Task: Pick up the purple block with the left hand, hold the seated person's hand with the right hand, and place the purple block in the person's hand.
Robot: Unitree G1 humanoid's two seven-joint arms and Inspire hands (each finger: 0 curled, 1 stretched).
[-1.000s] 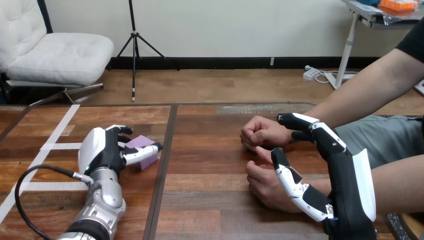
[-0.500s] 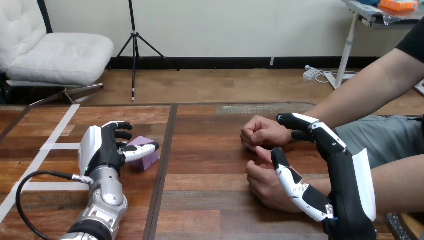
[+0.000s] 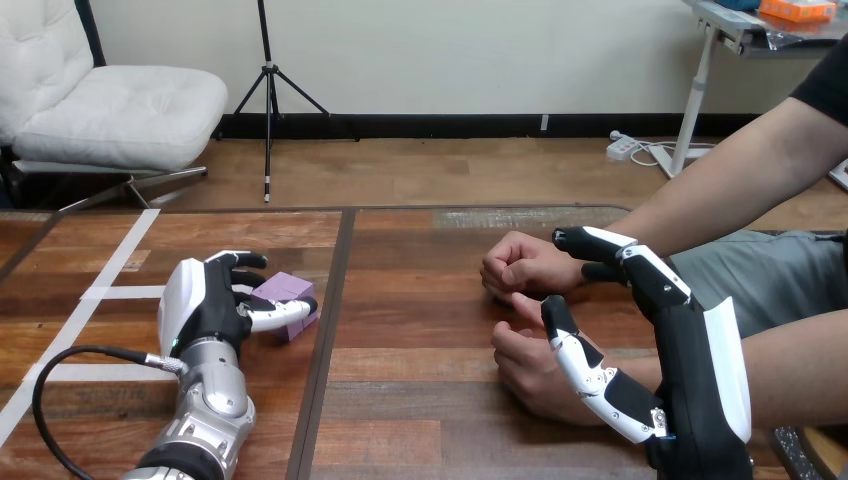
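While the left hand point(image 3: 203, 302) is open around the purple block point(image 3: 288, 288) on the surface point(image 3: 420, 400), the right hand point(image 3: 690, 360) has fingers spread over the person's nearer hand point(image 3: 525, 368).

The wooden table point(image 3: 430, 400) carries white tape point(image 3: 110, 292) and the purple block point(image 3: 287, 288) at left, the person's far hand point(image 3: 520, 265) and near hand point(image 3: 528, 368) at right.

I count one purple block point(image 3: 285, 290), lower left of frame. Robot hands: two, with the left hand point(image 3: 205, 305) at lower left and the right hand point(image 3: 690, 350) at lower right. The person's hands: two (stacked, right of centre), person's upper hand point(image 3: 520, 265) and person's lower hand point(image 3: 530, 368). One wooden table point(image 3: 420, 420).
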